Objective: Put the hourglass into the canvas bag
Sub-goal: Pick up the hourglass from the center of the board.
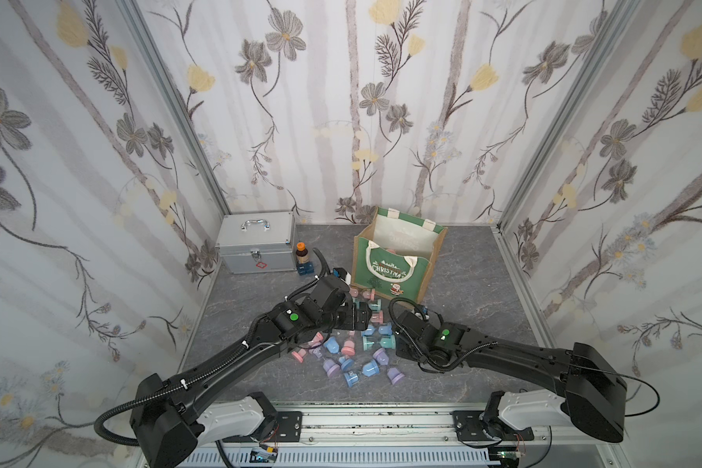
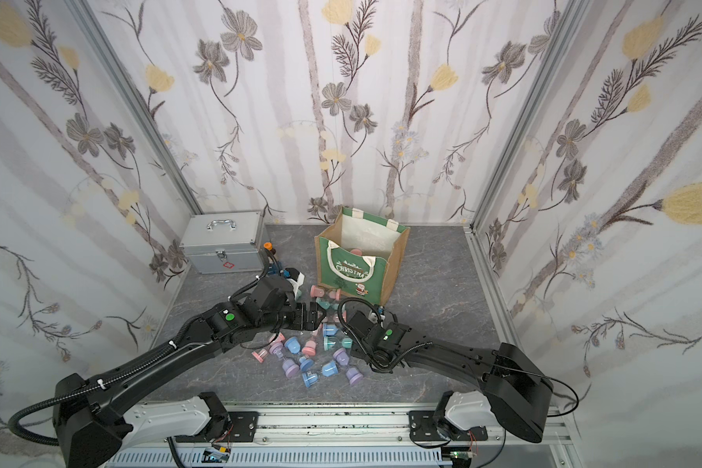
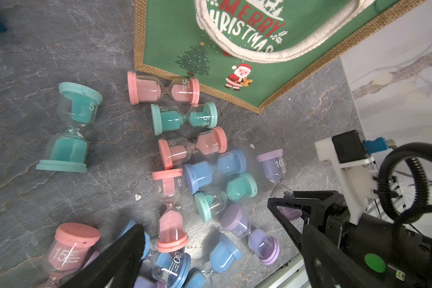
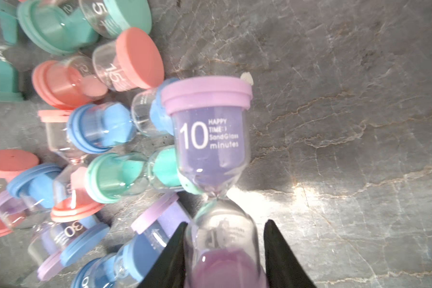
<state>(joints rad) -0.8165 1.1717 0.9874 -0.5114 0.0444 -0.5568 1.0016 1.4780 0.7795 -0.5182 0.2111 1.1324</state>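
The canvas bag [image 1: 375,283] stands open-mouthed at the back, ready for a drop from above. The left gripper [image 2: 319,315] hangs over the scattered hourglasses [image 1: 347,356], jaws wide apart, empty. The right gripper [image 4: 226,224] clamps its jaws on the lower bulb of 1 purple hourglass [image 4: 210,139], the 10-minute one, at the pile's free edge, short of the bag.

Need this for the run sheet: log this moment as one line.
phase: grasp | right claw: shut on purple hourglass, lower bulb | left claw: open, empty, over hourglass pile | canvas bag: upright, mouth open
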